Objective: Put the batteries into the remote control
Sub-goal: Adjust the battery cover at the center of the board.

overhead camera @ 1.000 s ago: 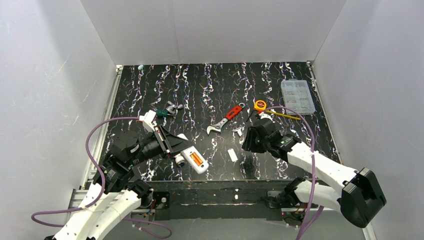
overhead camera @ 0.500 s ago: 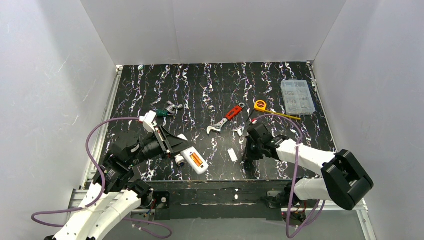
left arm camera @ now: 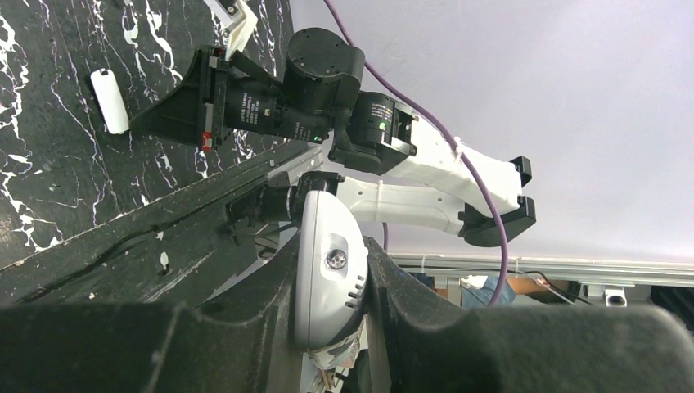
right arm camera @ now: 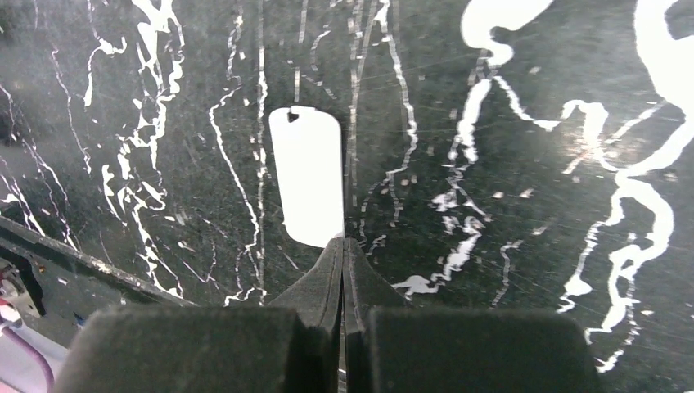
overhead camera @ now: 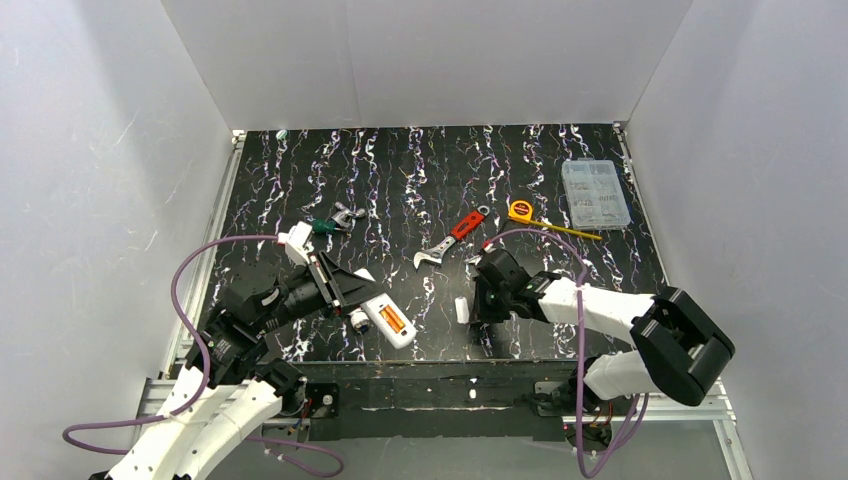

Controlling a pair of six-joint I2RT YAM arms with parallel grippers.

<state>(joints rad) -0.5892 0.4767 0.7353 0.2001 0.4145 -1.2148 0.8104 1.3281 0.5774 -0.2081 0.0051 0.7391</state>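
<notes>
The white remote control [overhead camera: 389, 323] lies back up near the front left of the table, with an orange battery [overhead camera: 394, 319] showing in its recess. My left gripper [overhead camera: 362, 306] is shut on the remote's end; in the left wrist view the rounded end of the remote control [left arm camera: 330, 274] sits clamped between both fingers. My right gripper [right arm camera: 342, 243] is shut and holds nothing. Its joined tips touch the near edge of the small flat white cover [right arm camera: 307, 175] lying on the table. In the top view the right gripper [overhead camera: 474, 304] is just right of the cover [overhead camera: 462, 309].
A red-handled wrench [overhead camera: 452, 240] lies mid-table, with a yellow tape measure [overhead camera: 520, 210] and a clear parts box [overhead camera: 595, 192] to the back right. A green-handled tool [overhead camera: 335, 218] lies behind the left arm. The table's front edge [overhead camera: 450, 365] runs just below both grippers.
My right gripper has shut and swung left and nearer across the table to the white cover. The left gripper and the remote have not moved.
</notes>
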